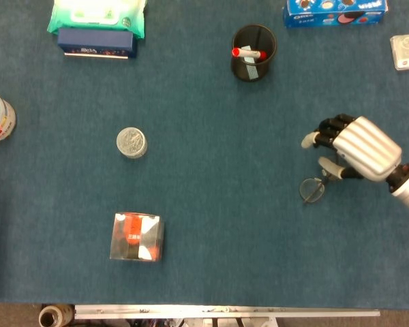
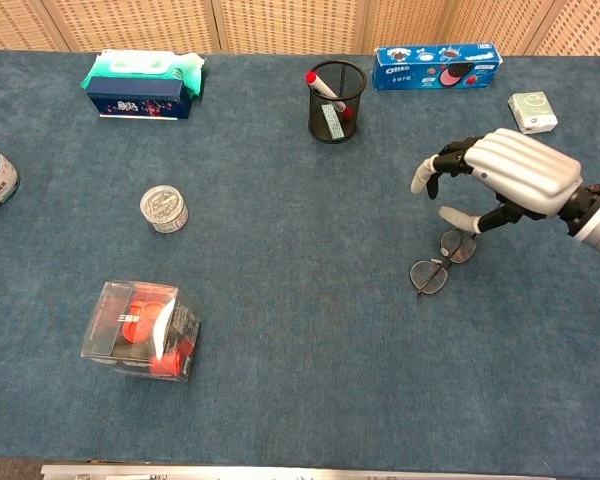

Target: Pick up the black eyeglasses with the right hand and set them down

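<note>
Black eyeglasses [image 2: 437, 265]: They are seen lying on the blue tabletop [image 2: 280, 300], on the right side, about midway between near and far. Both round lenses can be seen in the chest view.

Right hand [image 2: 515, 178]: It is held just above the glasses and a bit to the far right of them. The fingers [image 2: 435, 170] are curled a little and spread apart, and nothing is held in them. The thumb tip looks very close to the far lens, but a touch cannot be told for sure.

Left hand: It is not shown in either view.

How the glasses will handle: They are judged to be very light, thin and stiff. The frame looks like fine wire, so it could be bent if squeezed hard. The lenses are smooth and may be slippery.

Where to take hold: The best spot is judged to be the little bridge between the two lenses, or the rim of one lens. A soft pinch should be enough.

What could go wrong: The glasses lie flat, so they could be pushed along the cloth and not lifted.

Other things: A black pen cup [image 2: 337, 88] is far behind, and a clear box [image 2: 140, 330] is near on the left.
</note>
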